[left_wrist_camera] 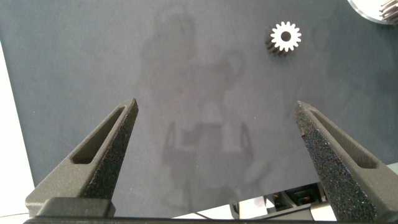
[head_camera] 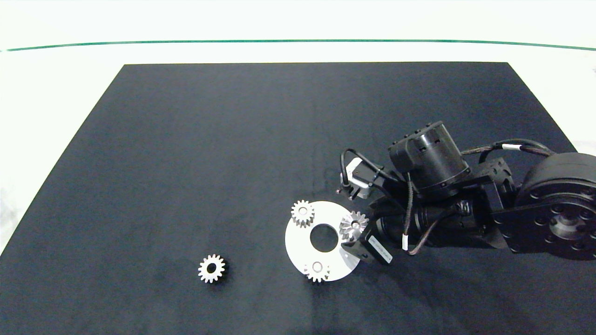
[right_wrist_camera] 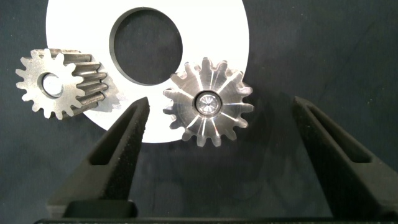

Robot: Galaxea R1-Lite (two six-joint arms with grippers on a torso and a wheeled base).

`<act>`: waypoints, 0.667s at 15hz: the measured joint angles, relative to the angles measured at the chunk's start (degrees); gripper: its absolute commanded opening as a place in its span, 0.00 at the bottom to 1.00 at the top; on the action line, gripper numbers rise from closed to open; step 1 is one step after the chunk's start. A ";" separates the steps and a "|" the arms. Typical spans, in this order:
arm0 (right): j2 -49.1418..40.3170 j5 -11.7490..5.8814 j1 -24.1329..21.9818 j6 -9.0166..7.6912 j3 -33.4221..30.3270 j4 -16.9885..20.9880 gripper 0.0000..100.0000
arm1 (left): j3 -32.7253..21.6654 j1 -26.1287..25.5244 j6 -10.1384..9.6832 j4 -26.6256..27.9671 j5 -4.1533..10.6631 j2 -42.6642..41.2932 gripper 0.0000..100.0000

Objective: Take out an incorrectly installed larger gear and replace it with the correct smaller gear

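Shiny metal larger gear, matt mat

The larger gear sits on the plate's right edge; the smaller gear lies well left.

A flat white round plate with a central hole lay on a dark matte mat, partly between the right jaws.

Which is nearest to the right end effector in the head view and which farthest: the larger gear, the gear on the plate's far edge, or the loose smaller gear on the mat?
1. The larger gear, on the white plate's right edge, right by the right end effector.
2. The gear on the plate's far edge, across the centre hole.
3. The smaller gear, loose on the mat, well left of the plate.
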 measured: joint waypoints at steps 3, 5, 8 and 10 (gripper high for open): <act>0.35 0.00 0.07 0.00 0.02 0.00 0.82 | 0.05 0.00 0.01 0.00 0.00 -0.13 1.00; 0.68 0.00 0.07 0.00 0.02 -0.02 0.78 | 0.21 0.00 0.01 -0.01 0.55 -0.16 1.00; 1.12 0.00 0.18 -0.06 0.02 -0.94 0.72 | 0.44 -0.24 0.00 0.00 0.06 -0.30 1.00; 1.34 -0.13 0.27 -0.06 0.02 -1.68 0.67 | 0.71 -0.52 0.01 -0.01 0.00 -0.48 1.00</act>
